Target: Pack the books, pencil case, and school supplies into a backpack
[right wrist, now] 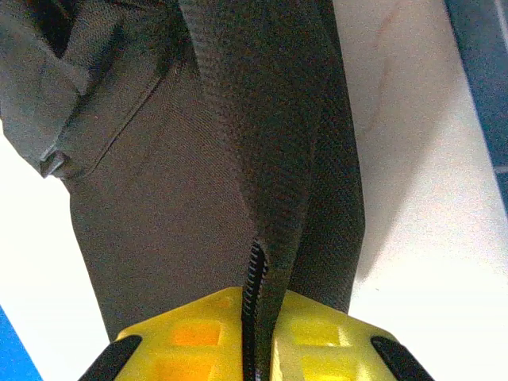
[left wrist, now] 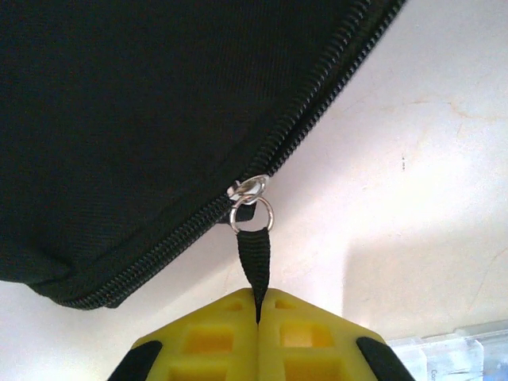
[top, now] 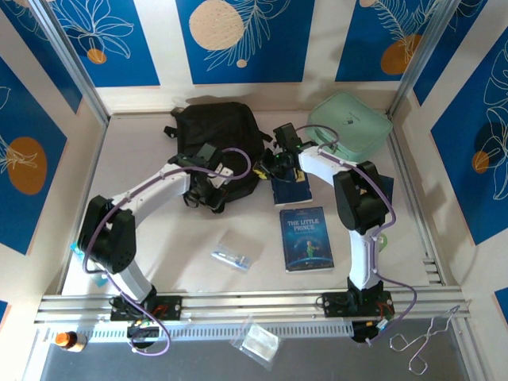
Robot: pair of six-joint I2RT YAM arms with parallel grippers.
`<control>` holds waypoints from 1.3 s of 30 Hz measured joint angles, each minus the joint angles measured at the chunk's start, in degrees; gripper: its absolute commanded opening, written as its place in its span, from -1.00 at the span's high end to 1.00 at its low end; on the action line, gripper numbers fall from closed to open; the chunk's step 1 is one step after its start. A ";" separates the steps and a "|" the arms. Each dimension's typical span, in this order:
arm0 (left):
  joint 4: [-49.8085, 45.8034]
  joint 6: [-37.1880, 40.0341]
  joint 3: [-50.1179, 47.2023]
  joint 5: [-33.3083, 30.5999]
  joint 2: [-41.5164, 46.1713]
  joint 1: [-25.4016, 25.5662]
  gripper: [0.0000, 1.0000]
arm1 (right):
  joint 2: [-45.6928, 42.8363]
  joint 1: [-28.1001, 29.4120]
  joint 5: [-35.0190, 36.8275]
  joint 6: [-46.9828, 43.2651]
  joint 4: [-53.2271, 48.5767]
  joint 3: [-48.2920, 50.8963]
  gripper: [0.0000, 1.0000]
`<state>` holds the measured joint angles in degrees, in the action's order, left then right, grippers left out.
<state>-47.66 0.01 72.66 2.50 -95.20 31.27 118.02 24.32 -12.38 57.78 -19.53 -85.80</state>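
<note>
The black backpack [top: 218, 135] lies at the back of the table, left of centre. My left gripper [left wrist: 259, 305] is at its near edge [top: 202, 193], shut on the black strap of the zip pull [left wrist: 255, 258], which hangs from a metal ring on the partly open zip. My right gripper [right wrist: 262, 305] is at the backpack's right side [top: 267, 164], shut on a fold of backpack fabric [right wrist: 198, 159] beside the zip teeth. "The Little Prince" book [top: 307, 238] lies flat near the right arm. A smaller navy book [top: 291, 190] lies just behind it. The clear pencil case [top: 236, 250] lies in front, at centre.
A mint-green rounded case [top: 349, 127] sits at the back right, close behind the right arm. A small plastic bag [top: 258, 341], metal tongs [top: 429, 341] and an orange-capped bottle [top: 67, 340] lie in front of the rail. Walls and frame posts enclose the table.
</note>
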 measured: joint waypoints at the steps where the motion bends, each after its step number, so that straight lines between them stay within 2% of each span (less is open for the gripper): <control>1: 1.33 0.39 -1.25 0.24 1.07 0.20 1.00 | 0.52 0.00 -0.04 -0.37 -0.07 -0.61 0.74; 7: 8.09 0.50 -6.03 3.41 6.62 3.34 1.00 | 2.23 -0.02 -0.26 -0.61 -0.28 -1.88 0.74; 14: 12.26 -1.99 -4.42 6.62 2.78 5.14 1.00 | 5.03 -1.05 -0.24 -1.09 0.04 -5.84 0.68; 21: 15.91 -4.74 -0.96 7.17 -2.05 5.29 1.00 | 1.66 -3.34 0.17 -2.16 0.81 -2.14 -0.10; 27: 18.10 -5.75 0.26 8.85 -3.04 5.29 1.00 | -7.74 -3.39 -1.68 0.09 1.40 7.50 -0.39; 32: 20.04 -6.43 0.39 11.58 -4.39 5.29 1.00 | -8.39 -0.76 -4.74 3.91 3.69 9.70 -0.38; 39: 21.55 -7.10 2.29 14.10 -5.14 5.29 1.00 | -5.92 1.01 -5.68 7.02 4.68 9.35 0.00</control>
<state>-26.11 -7.09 74.96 16.60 -100.33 36.56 112.09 25.32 -18.06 64.79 -14.85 -76.44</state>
